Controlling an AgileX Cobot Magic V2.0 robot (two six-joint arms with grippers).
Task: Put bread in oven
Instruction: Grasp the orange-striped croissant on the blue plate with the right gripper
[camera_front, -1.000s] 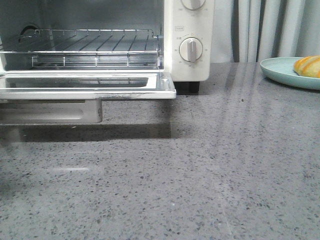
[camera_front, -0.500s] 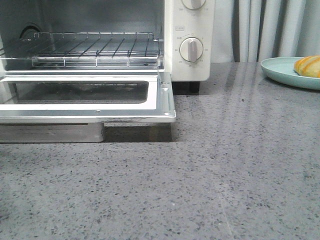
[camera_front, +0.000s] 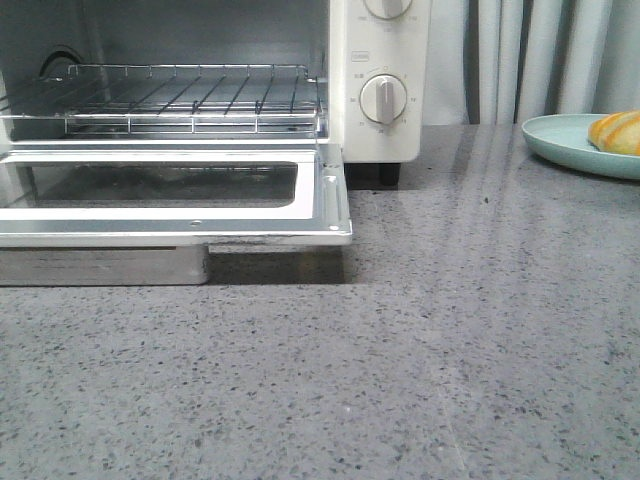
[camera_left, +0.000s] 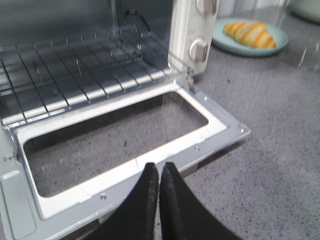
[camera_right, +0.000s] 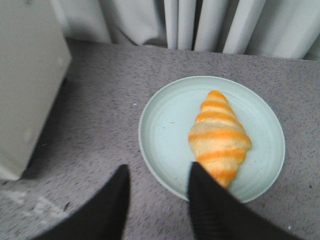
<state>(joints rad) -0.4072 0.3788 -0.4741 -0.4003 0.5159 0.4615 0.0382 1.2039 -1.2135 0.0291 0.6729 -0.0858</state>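
Observation:
The bread (camera_right: 220, 136), a golden-orange croissant with cream stripes, lies on a pale green plate (camera_right: 165, 125); it also shows at the far right of the front view (camera_front: 617, 132) and in the left wrist view (camera_left: 250, 34). The cream-white oven (camera_front: 380, 80) stands at the left with its glass door (camera_front: 175, 190) folded down flat and its wire rack (camera_front: 170, 95) bare. My left gripper (camera_left: 159, 167) is shut and empty, just above the door's front edge (camera_left: 150, 165). My right gripper (camera_right: 159, 172) is open and empty, above the plate's near rim, one finger beside the bread's tip.
The grey speckled counter (camera_front: 420, 360) stretches between oven and plate (camera_front: 565, 140). Grey curtains (camera_front: 530, 55) hang behind. The oven's side wall (camera_right: 27, 85) is left of the plate in the right wrist view. Round dials (camera_front: 383, 98) sit on the oven's right panel.
The oven door has swung down from nearly level with the rack to fully open and flat between one second and half a second ago. The door has not visibly moved since, but my arms have.

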